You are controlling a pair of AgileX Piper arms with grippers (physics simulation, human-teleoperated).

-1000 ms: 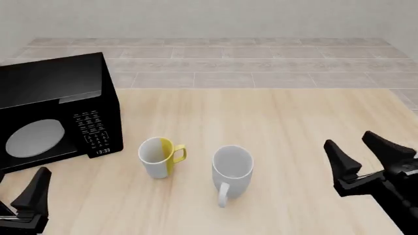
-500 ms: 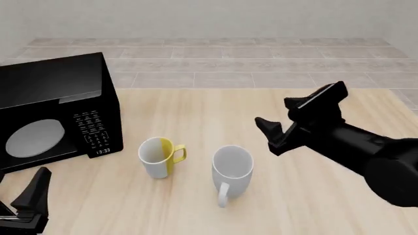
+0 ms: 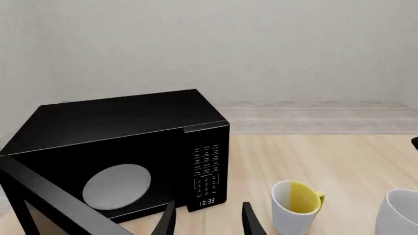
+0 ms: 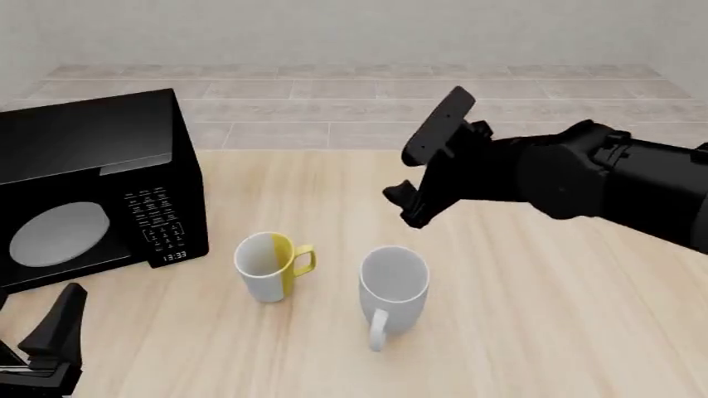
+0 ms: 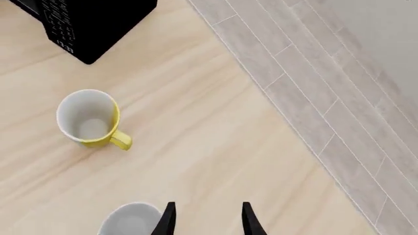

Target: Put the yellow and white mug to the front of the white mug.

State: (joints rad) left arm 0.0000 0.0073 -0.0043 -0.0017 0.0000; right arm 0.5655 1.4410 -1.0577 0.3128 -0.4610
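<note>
The yellow and white mug (image 4: pixel 269 265) stands upright on the wooden counter (image 4: pixel 531 332), between the black microwave (image 4: pixel 94 186) on its left and the white mug (image 4: pixel 393 286) on its right. Its yellow handle points toward the white mug, and a narrow strip of bare counter separates the two. The white mug is also upright, with its handle turned toward the near edge of the counter. Both mugs look empty inside.

The right gripper (image 4: pixel 426 178) hangs in the air above the counter, beyond the white mug and a little to its right, clear of both mugs. Its jaws are spread apart and hold nothing. In the right wrist view the two fingertips (image 5: pixel 168 220) frame bare wood, with the rim of the white mug (image 5: pixel 130 219) beside them and the yellow and white mug (image 5: pixel 90 119) farther off near the microwave corner (image 5: pixel 91 24).

The left gripper (image 4: pixel 50 340) sits low at the near left corner of the counter, in front of the microwave. Its jaws are parted and empty. The left wrist view shows the microwave (image 3: pixel 124 152) close ahead and the yellow and white mug (image 3: pixel 295 204) beside it, with the white mug (image 3: pixel 400 213) at the edge.
</note>
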